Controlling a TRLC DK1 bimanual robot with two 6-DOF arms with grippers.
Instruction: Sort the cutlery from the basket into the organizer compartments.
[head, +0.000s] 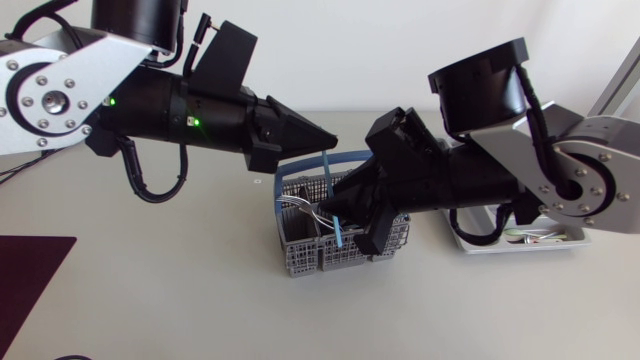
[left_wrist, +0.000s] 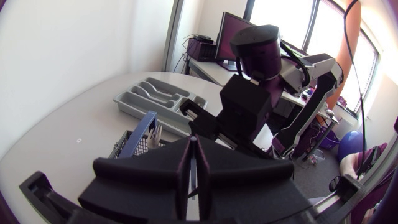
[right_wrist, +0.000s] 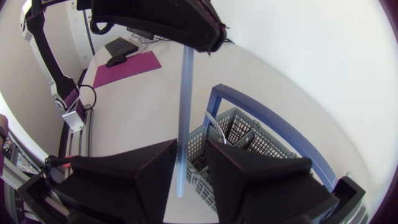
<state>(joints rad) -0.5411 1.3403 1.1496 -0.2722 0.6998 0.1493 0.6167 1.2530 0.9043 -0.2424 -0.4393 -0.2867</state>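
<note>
- The left pincer (head: 325, 137) is clamped, both black wedge fingers pressed flat on the top end of a thin pale-blue plastic cutlery piece (head: 327, 165); the left wrist view shows that piece as a sliver squeezed between the fingers.
- The pale-blue piece hangs nearly upright from that grip, above the basket.
- The right pincer (head: 338, 196) reaches in from the right, lower on the same piece, with its fingers apart. The blue shaft (right_wrist: 185, 93) runs through the gap, close along one finger and clear of the other.
- Under both pincers stands a grey plastic mesh basket (head: 300, 255) with a blue hoop handle (head: 345, 157); metal cutlery (head: 300, 206) lies inside it.
- To the right, partly under the right arm, sits the grey moulded organizer tray (head: 470, 243), with a few pieces in its near compartment.
- A dark maroon mat (head: 30, 285) lies at the table's near left, well apart from the basket.
</note>
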